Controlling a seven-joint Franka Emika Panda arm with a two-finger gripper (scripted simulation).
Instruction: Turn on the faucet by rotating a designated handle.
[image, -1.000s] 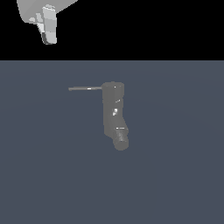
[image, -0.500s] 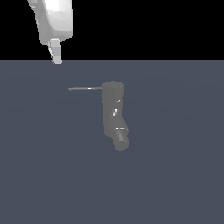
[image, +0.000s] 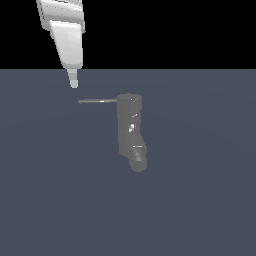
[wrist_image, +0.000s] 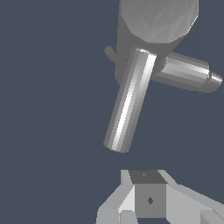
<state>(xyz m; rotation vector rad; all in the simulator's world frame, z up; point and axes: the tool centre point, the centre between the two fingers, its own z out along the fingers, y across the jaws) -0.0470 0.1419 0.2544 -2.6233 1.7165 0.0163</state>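
Above the far tip of the handle hangs the white gripper, not touching it. I cannot tell if its fingers are spread. Beside the handle stands the grey faucet on the floor.

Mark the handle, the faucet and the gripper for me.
handle (image: 97, 101): exterior view, middle of the thin rod.
faucet (image: 129, 125): exterior view, middle of the upright body.
gripper (image: 73, 82): exterior view, at the fingertips.
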